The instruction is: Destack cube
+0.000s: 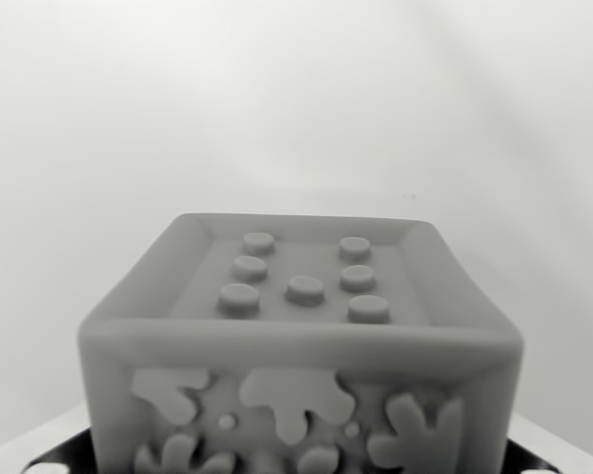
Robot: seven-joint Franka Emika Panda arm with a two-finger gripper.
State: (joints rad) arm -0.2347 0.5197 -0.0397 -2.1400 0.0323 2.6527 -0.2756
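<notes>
A grey cube (301, 346) fills the lower middle of the wrist view, very close to the camera. Its recessed top face carries several round studs (304, 288) inside a raised rim. The front face shows raised splash-like shapes (295, 400). At the bottom corners, something pale with a dark patterned edge peeks out on either side of the cube; I cannot tell whether it is another cube or part of the gripper.
A plain pale background (296, 109) lies behind and around the cube. Nothing else is visible.
</notes>
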